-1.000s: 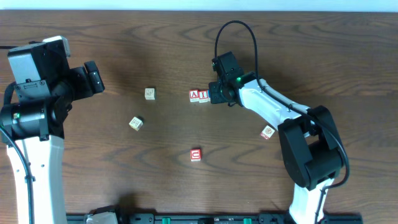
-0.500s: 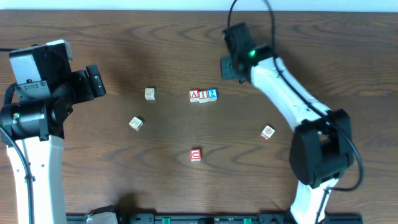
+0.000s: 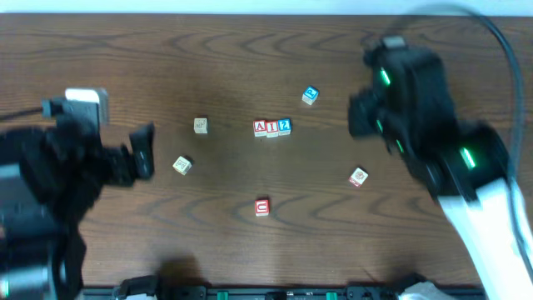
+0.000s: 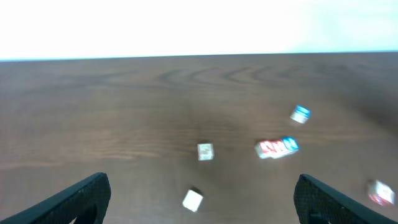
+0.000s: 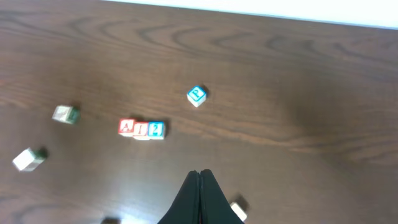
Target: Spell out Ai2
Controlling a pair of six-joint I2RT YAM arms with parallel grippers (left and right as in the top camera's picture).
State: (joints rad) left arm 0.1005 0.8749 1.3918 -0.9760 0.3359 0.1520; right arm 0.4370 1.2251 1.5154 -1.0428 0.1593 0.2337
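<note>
Three white-faced cubes stand side by side mid-table: the red A (image 3: 260, 127), the red I (image 3: 272, 127) and the blue 2 (image 3: 285, 126), touching in a row. The right wrist view shows the same row, A (image 5: 127, 127), I (image 5: 141, 129), 2 (image 5: 155, 129). My right gripper (image 5: 200, 173) is shut with nothing in it, raised well off the table to the right of the row (image 3: 358, 112). My left gripper (image 4: 202, 183) stands wide open and empty at the far left (image 3: 141, 154), facing the row (image 4: 277, 147) from a distance.
Another blue-marked cube (image 3: 310, 95) lies behind and right of the row. A red cube (image 3: 262, 207) sits in front of the row. Two pale cubes (image 3: 200, 125) (image 3: 181, 165) lie to the left, and one cube (image 3: 358, 177) to the right.
The right arm has drawn back from the row, up and to the right, leaving the 2 beside the I. The left arm has shifted and blurs; its jaws stay open.
</note>
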